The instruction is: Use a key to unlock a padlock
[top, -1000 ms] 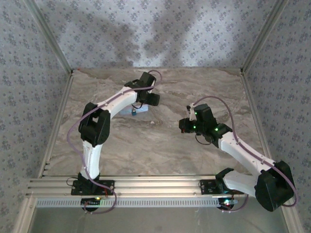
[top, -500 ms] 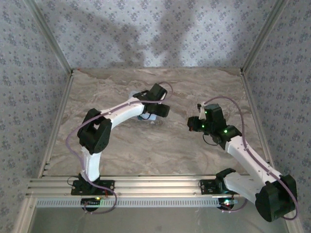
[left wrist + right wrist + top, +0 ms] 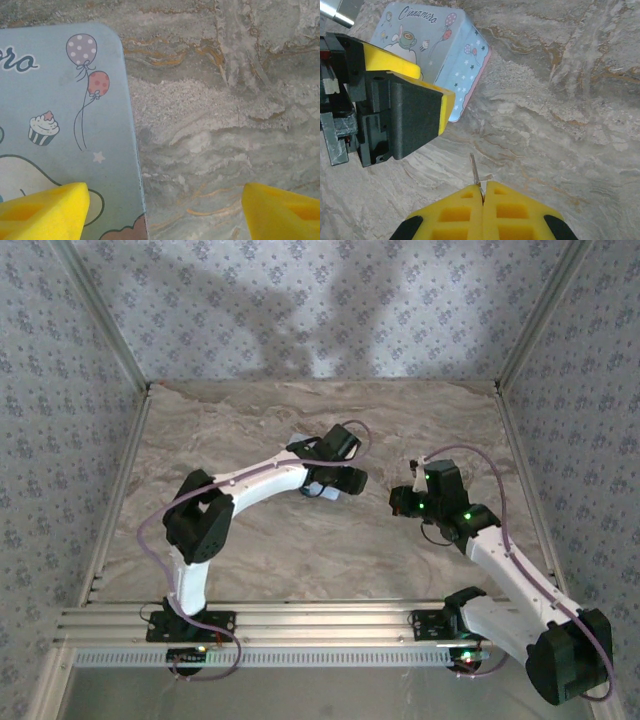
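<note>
**Right gripper.** My right gripper (image 3: 483, 188) is fully closed. Its two yellow foam pads (image 3: 455, 212) are pressed together with no gap between them. They clamp a thin silver metal key (image 3: 475, 171). Only the narrow blade projects beyond the fingertips, pointing away from my wrist and leaning slightly to the left. The blade is over a bare part of the grey-brown marbled tabletop (image 3: 560, 100). I cannot tell whether its tip touches the surface.

**Left gripper.** My left gripper (image 3: 162, 212) is spread wide and holds nothing. One yellow fingertip (image 3: 45, 210) is over the lid of a pale blue rectangular tin (image 3: 60, 115). The other is over the bare tabletop, and the tin's long edge runs between the two. I cannot tell whether the first fingertip rests on the lid.

**Tin.** The tin lies on the tabletop with its lid up. The lid is printed with balloons, a cupcake and a white cartoon figure. In the right wrist view, its star-patterned side wall and pink lower edge face the key. The key's tip is near the tin's closest corner but apart from it.

**Layout.** In the top view, both grippers are near the middle of the tabletop. The left one is just to the left of the right one, with a gap between them.
</note>
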Available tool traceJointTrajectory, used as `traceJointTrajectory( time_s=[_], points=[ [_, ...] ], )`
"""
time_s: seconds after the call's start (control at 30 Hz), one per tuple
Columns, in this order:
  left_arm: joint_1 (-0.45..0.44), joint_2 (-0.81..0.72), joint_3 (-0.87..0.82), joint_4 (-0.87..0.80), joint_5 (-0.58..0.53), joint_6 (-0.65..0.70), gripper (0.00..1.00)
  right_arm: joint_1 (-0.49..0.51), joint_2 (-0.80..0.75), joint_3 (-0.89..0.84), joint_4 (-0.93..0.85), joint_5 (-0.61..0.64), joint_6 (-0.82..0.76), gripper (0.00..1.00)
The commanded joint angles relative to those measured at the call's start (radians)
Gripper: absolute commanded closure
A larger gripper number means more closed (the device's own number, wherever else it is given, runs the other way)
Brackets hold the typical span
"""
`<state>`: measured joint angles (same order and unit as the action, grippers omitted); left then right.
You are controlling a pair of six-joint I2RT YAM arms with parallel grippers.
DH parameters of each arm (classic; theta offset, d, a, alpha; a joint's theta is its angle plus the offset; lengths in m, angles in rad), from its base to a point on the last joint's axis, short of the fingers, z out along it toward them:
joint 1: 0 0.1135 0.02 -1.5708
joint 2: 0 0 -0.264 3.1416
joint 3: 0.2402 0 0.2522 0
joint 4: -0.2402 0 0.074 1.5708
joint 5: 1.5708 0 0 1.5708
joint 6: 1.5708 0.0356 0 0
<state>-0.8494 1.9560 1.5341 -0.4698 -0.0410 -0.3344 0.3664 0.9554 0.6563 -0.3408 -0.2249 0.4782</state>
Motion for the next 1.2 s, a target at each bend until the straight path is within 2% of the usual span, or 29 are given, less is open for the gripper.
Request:
traceJointTrajectory(
  time_s=[0.0,0.17,0.53,0.73,0.83,0.9,1.0,1.17],
  points=[
    [-0.001,-0.113,-0.029,-0.032,0.026,0.007,0.19,-0.004,-0.001,-0.017,0.027,-0.037,-0.004,1.00],
    [0.038,-0.269,-0.133,0.046,0.040,0.007,0.14,0.013,0.061,-0.006,0.088,-0.090,-0.002,1.00],
    [0.227,-0.690,-0.694,0.409,0.098,-0.018,0.10,0.110,0.329,0.070,0.381,-0.226,0.093,1.00],
    [0.265,-0.850,-0.981,0.719,0.082,-0.019,0.10,0.129,0.511,0.136,0.607,-0.333,0.211,1.00],
    [0.297,-0.860,-0.990,0.670,0.092,-0.035,0.04,0.137,0.609,0.201,0.643,-0.365,0.226,1.00],
    [0.352,-0.832,-0.960,0.606,0.196,-0.073,0.03,0.138,0.662,0.243,0.639,-0.372,0.223,1.00],
    [0.428,-0.777,-0.976,0.699,0.379,-0.158,0.05,0.132,0.731,0.299,0.637,-0.380,0.223,1.00],
    [0.442,-0.691,-0.978,0.785,0.460,-0.154,0.08,0.119,0.813,0.345,0.636,-0.396,0.227,1.00]
  ],
)
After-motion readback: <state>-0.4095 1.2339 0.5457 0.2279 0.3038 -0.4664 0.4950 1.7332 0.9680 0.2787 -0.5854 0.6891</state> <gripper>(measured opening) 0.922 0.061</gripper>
